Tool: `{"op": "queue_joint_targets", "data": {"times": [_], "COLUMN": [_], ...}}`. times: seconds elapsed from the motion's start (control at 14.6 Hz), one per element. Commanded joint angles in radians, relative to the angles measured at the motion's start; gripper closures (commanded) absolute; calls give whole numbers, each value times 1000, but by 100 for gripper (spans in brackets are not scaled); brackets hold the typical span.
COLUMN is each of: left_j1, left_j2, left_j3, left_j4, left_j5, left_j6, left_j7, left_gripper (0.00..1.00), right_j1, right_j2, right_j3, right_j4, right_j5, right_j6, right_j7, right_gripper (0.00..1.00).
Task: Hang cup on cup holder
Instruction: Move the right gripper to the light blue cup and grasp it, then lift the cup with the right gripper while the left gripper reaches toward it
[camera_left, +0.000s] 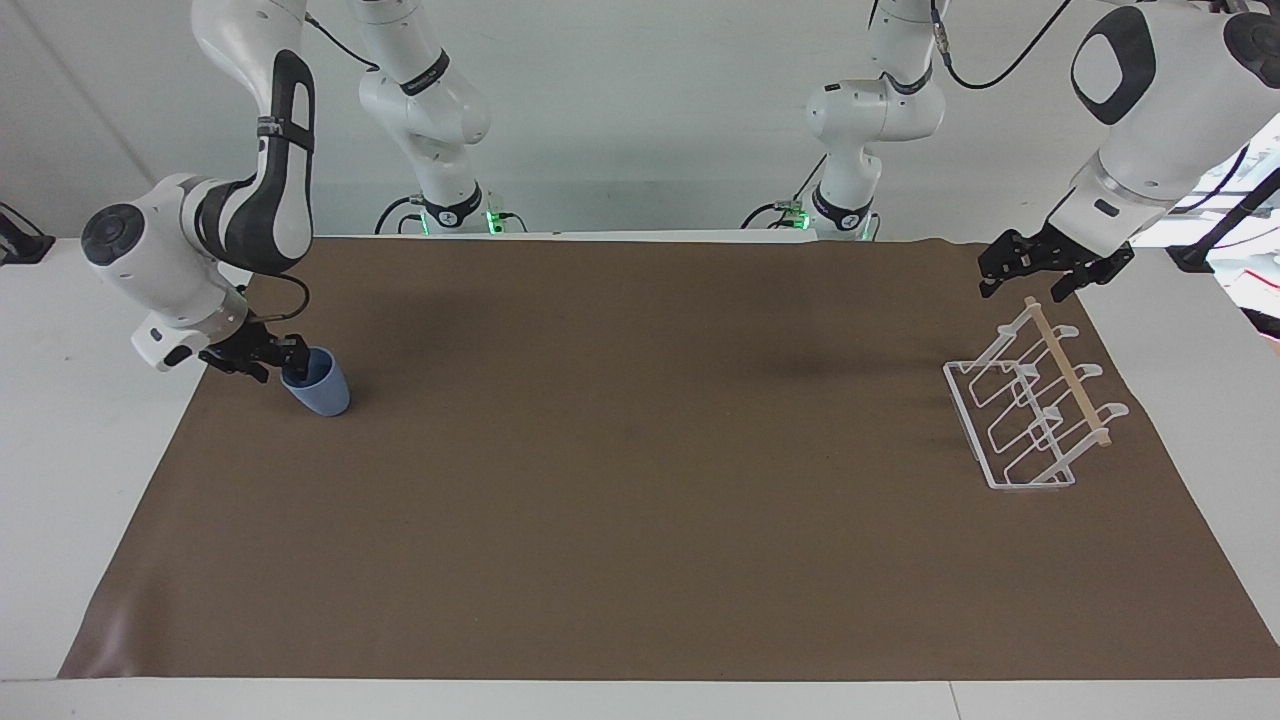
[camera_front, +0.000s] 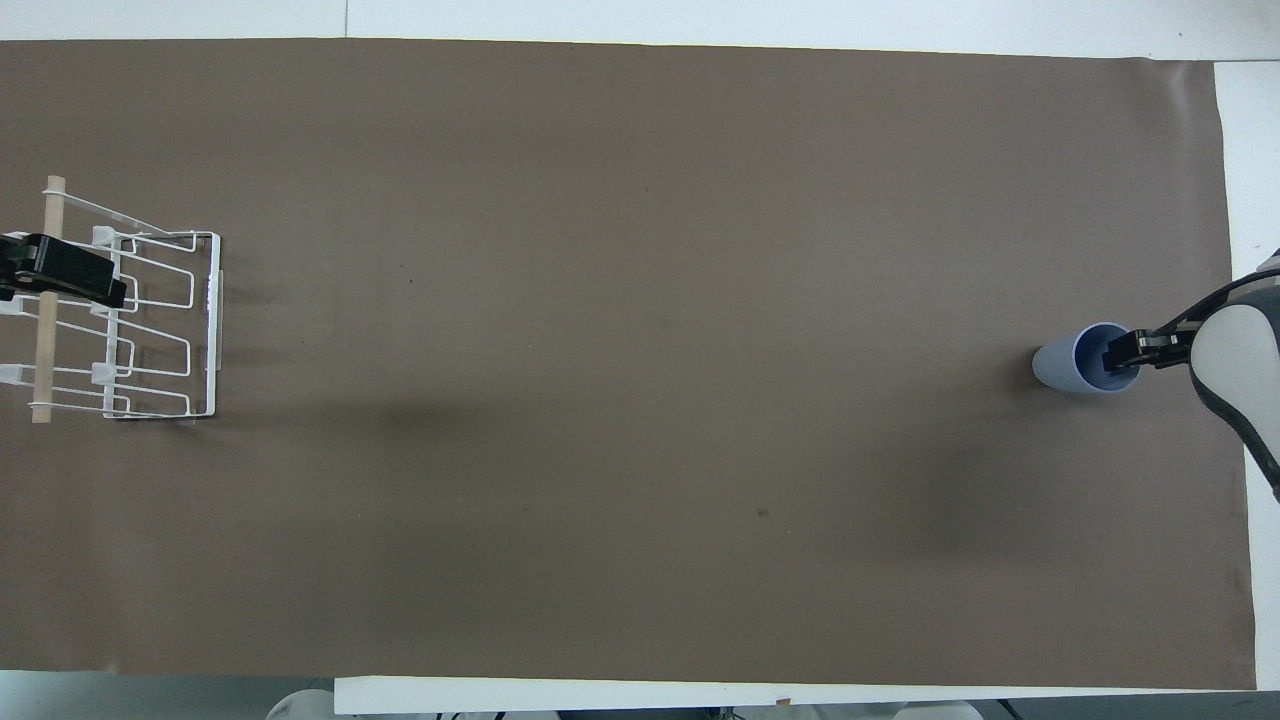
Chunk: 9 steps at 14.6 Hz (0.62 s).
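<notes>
The light-blue cup (camera_left: 322, 388) stands upright on the brown mat at the right arm's end of the table. My right gripper (camera_left: 288, 366) is down at the cup's rim, on the side toward the table's edge; in the overhead view the right gripper (camera_front: 1122, 351) overlaps the cup's (camera_front: 1068, 366) open mouth. The white wire cup holder (camera_left: 1068, 372) with its wooden rod sits at the left arm's end. My left gripper (camera_left: 1030, 283) waits open high above the cup holder, holding nothing.
The brown mat (camera_left: 640, 470) covers nearly the whole table, with bare white table (camera_left: 80, 420) along its edges. Nothing else lies between the cup and the cup holder (camera_front: 213, 325).
</notes>
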Motion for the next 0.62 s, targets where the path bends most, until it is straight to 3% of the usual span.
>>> {"op": "queue_joint_targets", "data": {"times": [0.0, 0.21, 0.34, 0.55], "left_j1": [-14, -20, -23, -25], "left_j2": [-23, -25, -25, -35], "left_j3": [13, 13, 15, 13], "left_j4": [-34, -45, -47, -60], "left_j5": [-4, -4, -4, -4], "left_j6": [19, 21, 21, 10], "left_j7": [-15, -54, -55, -55], "left_gripper": [0, 0, 0, 0], "right_j1": [-2, 0, 17, 36], "right_j2": [-18, -19, -19, -13], "right_j3": [5, 5, 5, 8], "right_j4": [-35, -40, -35, 21], "right_j5": [-2, -2, -3, -3], "right_j6": [32, 31, 21, -60], "right_j7": [-38, -79, -88, -98], "right_gripper": [55, 79, 100, 100]}}
